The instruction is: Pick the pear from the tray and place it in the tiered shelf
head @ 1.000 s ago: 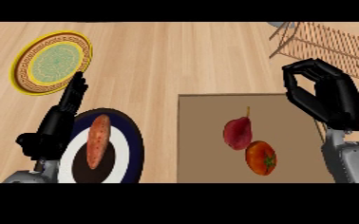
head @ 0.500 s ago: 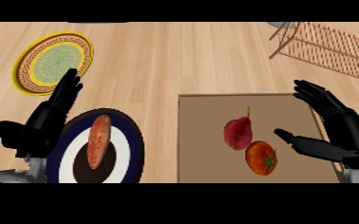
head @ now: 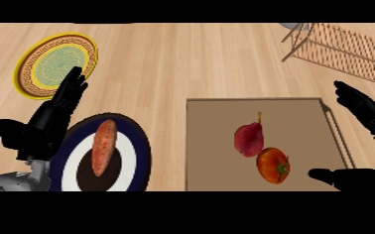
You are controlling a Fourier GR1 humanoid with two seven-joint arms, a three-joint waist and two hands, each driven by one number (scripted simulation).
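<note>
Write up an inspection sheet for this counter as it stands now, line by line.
Surface: light wooden counter top.
Job's things: dark red pear with stem lying on the flat brown tray; wire tiered shelf at the far right, nothing seen in the part in view.
Clutter: orange-red tomato touching the pear on the tray; orange sweet potato on a dark blue and white plate; yellow-rimmed green plate at far left.
Hands: left hand open, resting by the plates; right hand open over the tray's right edge, holding nothing.
Cables: nothing seen.
Surroundings: nothing seen.
</note>
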